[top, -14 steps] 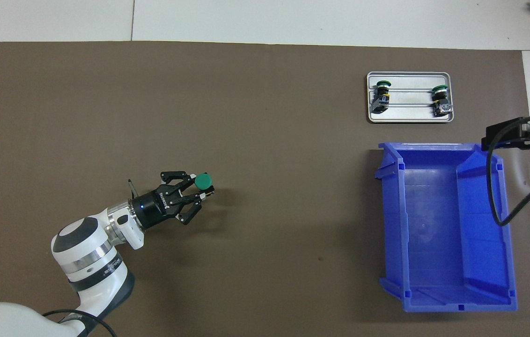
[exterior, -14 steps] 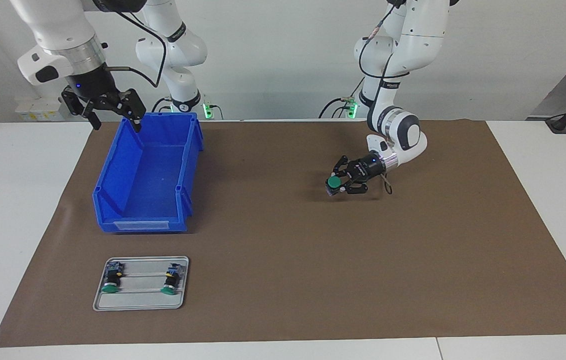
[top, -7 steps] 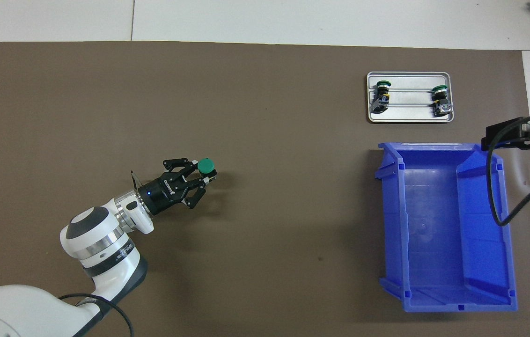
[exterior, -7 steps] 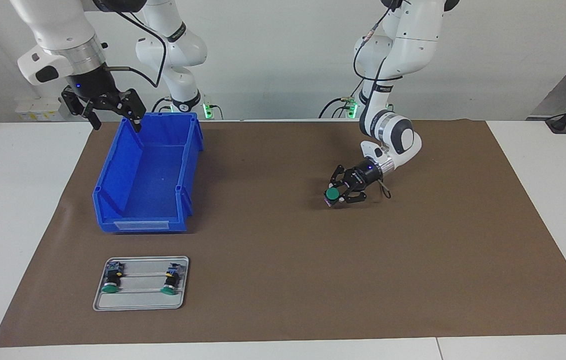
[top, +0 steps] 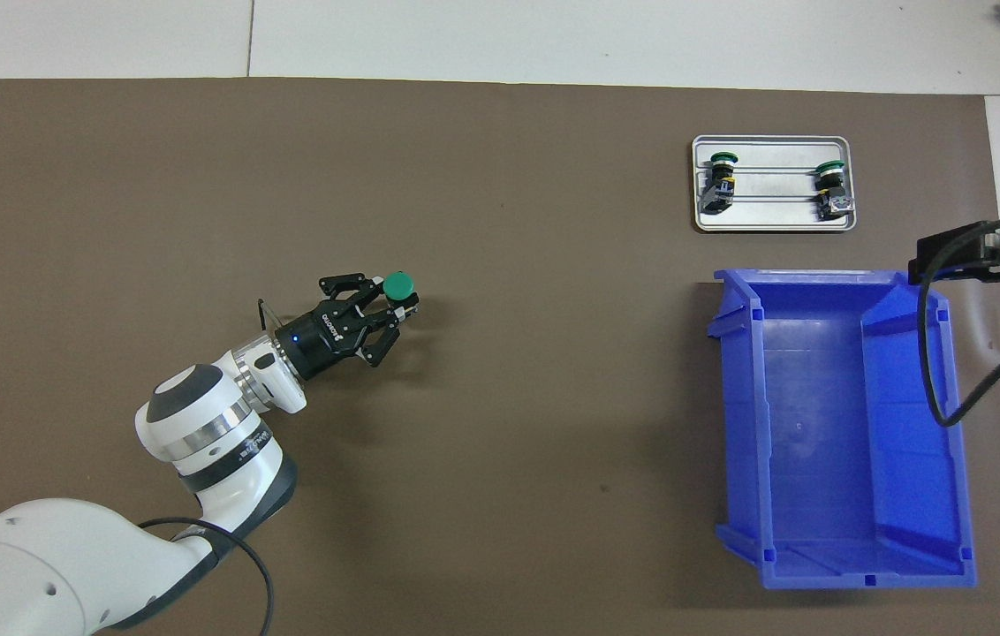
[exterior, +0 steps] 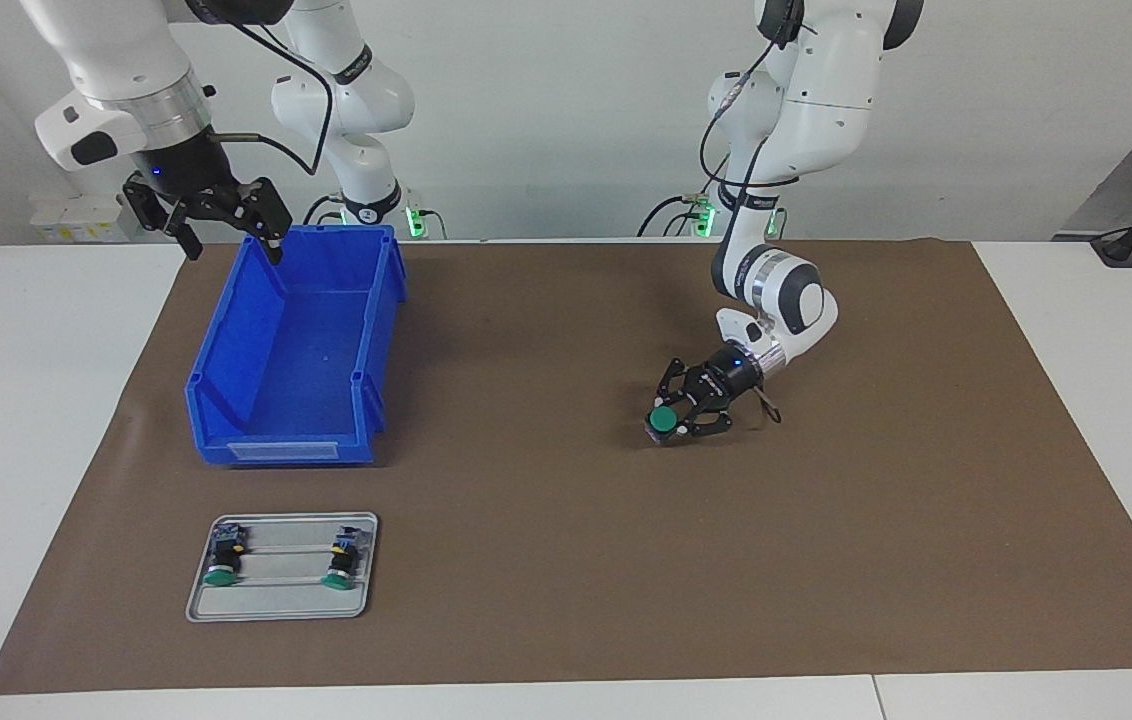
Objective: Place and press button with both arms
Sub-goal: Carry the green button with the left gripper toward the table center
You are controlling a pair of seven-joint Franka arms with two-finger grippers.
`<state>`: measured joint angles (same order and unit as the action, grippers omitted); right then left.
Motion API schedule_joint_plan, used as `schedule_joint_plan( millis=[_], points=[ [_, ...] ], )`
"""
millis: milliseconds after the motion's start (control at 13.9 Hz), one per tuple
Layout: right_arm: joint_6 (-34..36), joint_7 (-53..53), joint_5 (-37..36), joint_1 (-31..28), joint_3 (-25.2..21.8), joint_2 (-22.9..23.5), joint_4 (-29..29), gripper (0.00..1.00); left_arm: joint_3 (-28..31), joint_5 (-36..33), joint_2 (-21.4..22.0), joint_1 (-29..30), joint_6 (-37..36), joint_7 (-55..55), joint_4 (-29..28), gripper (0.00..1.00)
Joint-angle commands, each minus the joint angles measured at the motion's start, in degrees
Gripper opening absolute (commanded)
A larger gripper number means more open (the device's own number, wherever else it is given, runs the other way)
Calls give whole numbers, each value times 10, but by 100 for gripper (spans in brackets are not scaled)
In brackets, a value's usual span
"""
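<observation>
The right tool (exterior: 226, 222) is waiting over the blue bin's (exterior: 296, 400) rim, fingers spread. The left tool (exterior: 678, 405) is clamping the button (exterior: 664, 419) low over the table (exterior: 546, 560); small, rigid and probably light, it is best held by its black body.

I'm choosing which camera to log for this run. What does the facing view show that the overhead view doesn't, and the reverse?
Only the facing view shows the right end effector in full, hanging over the blue bin's edge, plus both arms' bases. Only the overhead view looks straight down onto the bin floor. Both show the left end effector shut on the button over the brown mat, and the tray holding two more buttons.
</observation>
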<state>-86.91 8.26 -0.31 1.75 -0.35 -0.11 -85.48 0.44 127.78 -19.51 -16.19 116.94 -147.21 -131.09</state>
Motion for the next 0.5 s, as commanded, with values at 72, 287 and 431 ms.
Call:
schedule_joint_plan(
  millis=[72,287,431],
  points=[
    [5,-13,15,-6,3,-2,-2,100,4,19,6,-27,-36,-33,-42,25],
    [5,-13,14,-6,3,-2,-2,100,4,18,24,-26,-73,-65,-86,27],
    [5,-13,14,-6,3,-2,-2,100,6,18,35,-23,-102,-84,-112,27]
  ],
)
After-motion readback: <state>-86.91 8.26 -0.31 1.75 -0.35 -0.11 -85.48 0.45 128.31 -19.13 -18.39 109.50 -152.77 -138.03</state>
